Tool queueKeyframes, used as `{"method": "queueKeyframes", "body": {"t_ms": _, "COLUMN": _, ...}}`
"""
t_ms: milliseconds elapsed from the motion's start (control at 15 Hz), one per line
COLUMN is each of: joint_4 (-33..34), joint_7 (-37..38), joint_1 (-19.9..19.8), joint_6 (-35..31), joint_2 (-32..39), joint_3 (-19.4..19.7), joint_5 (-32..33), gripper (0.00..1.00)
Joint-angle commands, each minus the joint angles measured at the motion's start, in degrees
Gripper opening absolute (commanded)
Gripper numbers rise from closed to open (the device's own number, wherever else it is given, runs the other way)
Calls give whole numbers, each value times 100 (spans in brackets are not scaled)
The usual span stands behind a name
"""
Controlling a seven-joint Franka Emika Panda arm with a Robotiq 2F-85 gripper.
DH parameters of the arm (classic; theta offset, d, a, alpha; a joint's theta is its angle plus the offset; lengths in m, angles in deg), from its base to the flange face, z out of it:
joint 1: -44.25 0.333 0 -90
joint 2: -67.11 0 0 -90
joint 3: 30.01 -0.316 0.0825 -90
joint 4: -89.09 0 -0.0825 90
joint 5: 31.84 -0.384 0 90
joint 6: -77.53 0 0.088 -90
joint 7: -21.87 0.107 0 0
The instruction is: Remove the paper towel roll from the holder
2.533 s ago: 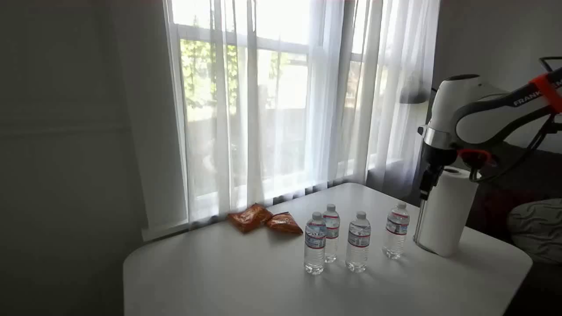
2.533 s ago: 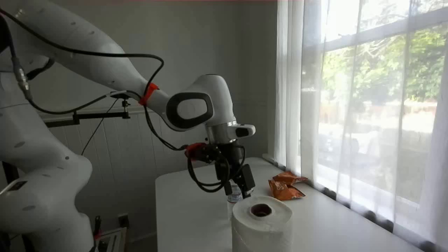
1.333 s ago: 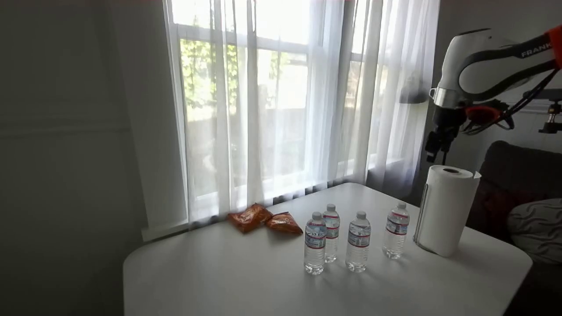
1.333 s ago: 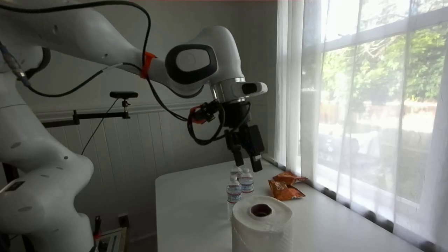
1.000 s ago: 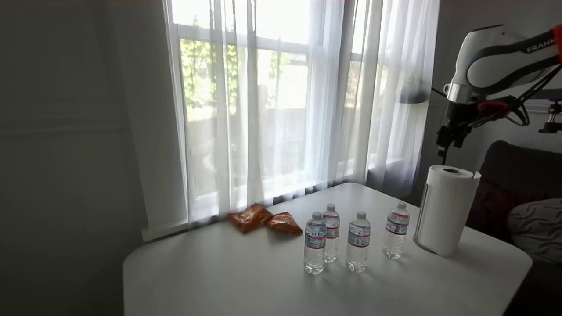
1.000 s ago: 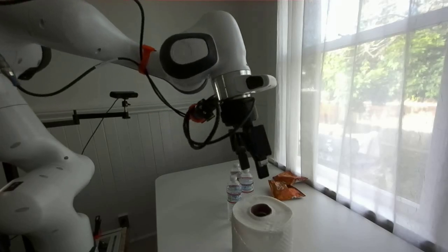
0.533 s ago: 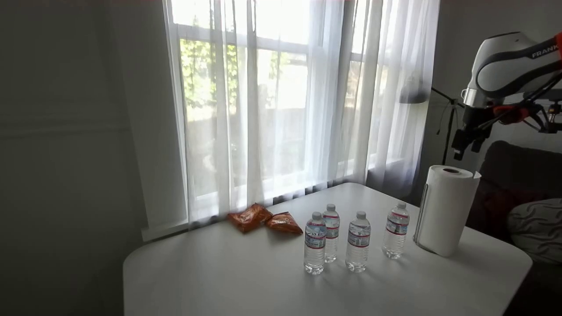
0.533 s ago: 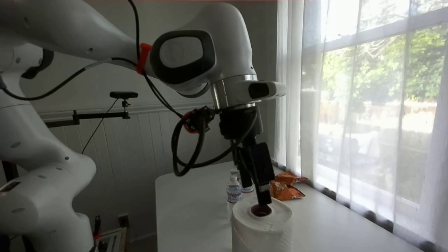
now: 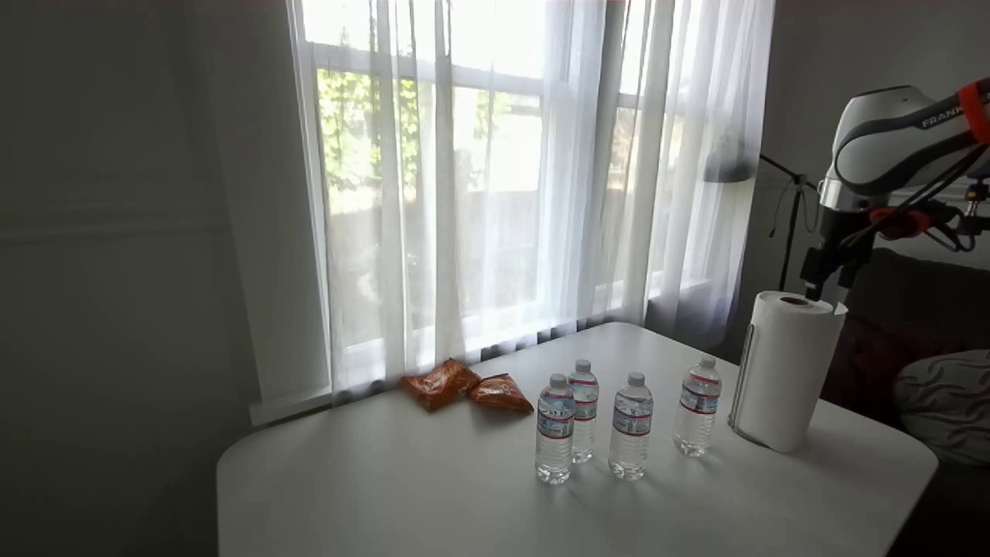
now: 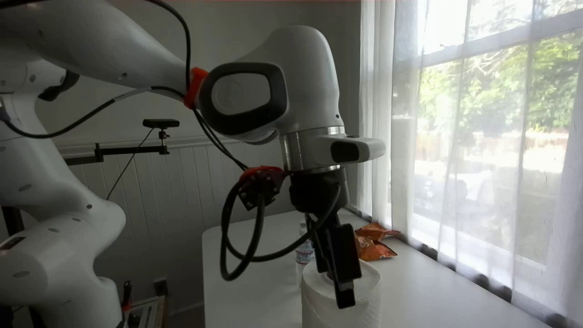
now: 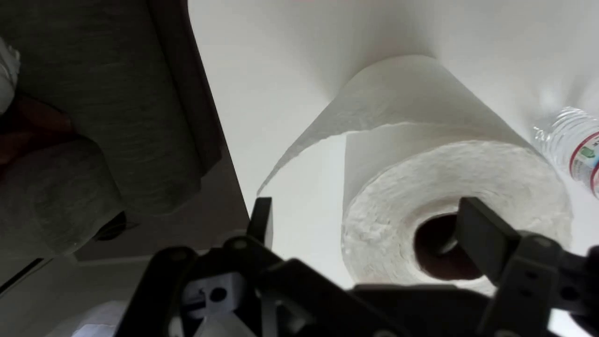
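The white paper towel roll (image 9: 790,379) stands upright on the table in both exterior views (image 10: 339,314). A loose sheet curls off its side in the wrist view (image 11: 388,103). The holder's thin wire (image 9: 743,371) runs up beside the roll; its base is mostly hidden under the roll. A pale glint shows inside the dark core. My gripper (image 11: 372,223) is open and empty, pointing down at the roll's top, also in both exterior views (image 9: 830,286) (image 10: 334,286). One finger is over the core opening, the other outside the roll's side. I cannot tell whether either touches it.
Several clear water bottles (image 9: 631,425) stand on the white table (image 9: 387,495); the nearest bottle (image 11: 582,150) is close beside the roll. Two orange packets (image 9: 442,384) lie by the window. A dark grey sofa (image 11: 107,107) is beyond the table edge.
My gripper has risen from beside the roll, moved across above it, and then lowered to its top. The roll and bottles have not moved.
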Motion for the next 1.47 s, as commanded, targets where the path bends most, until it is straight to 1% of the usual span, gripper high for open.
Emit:
{"method": "queueKeyframes", "body": {"t_ms": 0, "joint_4": -21, "joint_7": 85, "joint_1": -56, "joint_6": -221, "joint_2": 158, "joint_3": 49, "joint_5": -170, "gripper": 100}}
{"method": "queueKeyframes", "body": {"t_ms": 333, "joint_4": 28, "joint_7": 109, "joint_1": -63, "joint_6": -459, "joint_2": 281, "joint_3": 121, "joint_5": -426, "gripper": 100}}
{"method": "queueKeyframes", "body": {"t_ms": 600, "joint_4": 80, "joint_7": -32, "joint_1": -46, "joint_6": -400, "joint_2": 265, "joint_3": 180, "joint_5": -696, "gripper": 100}}
{"method": "queueKeyframes", "body": {"t_ms": 1400, "joint_4": 140, "joint_7": 18, "joint_1": -63, "joint_6": -563, "joint_2": 476, "joint_3": 248, "joint_5": -1023, "gripper": 100}}
